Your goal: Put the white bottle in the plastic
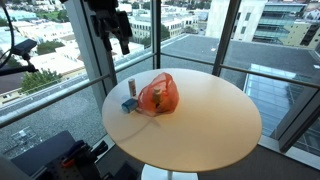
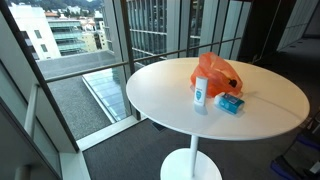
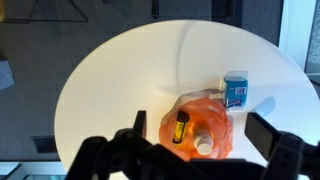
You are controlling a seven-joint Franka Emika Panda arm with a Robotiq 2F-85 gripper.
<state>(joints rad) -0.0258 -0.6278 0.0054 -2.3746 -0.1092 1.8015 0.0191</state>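
Note:
The white bottle (image 2: 201,93) stands upright on the round table, close against the orange plastic bag (image 2: 218,75). It also shows in an exterior view (image 1: 131,88), left of the bag (image 1: 158,95). In the wrist view I look down on the bag (image 3: 212,118). A yellow bottle (image 3: 181,129) lies inside it, and another bottle's cap (image 3: 205,146) shows at its near edge. My gripper (image 3: 203,128) is open and empty, high above the bag, and shows near the window in an exterior view (image 1: 120,42).
A small blue box (image 3: 236,90) lies on the table next to the bag, and shows in both exterior views (image 1: 128,104) (image 2: 230,103). The white round table (image 1: 210,125) stands on a pedestal. Glass walls stand close behind it.

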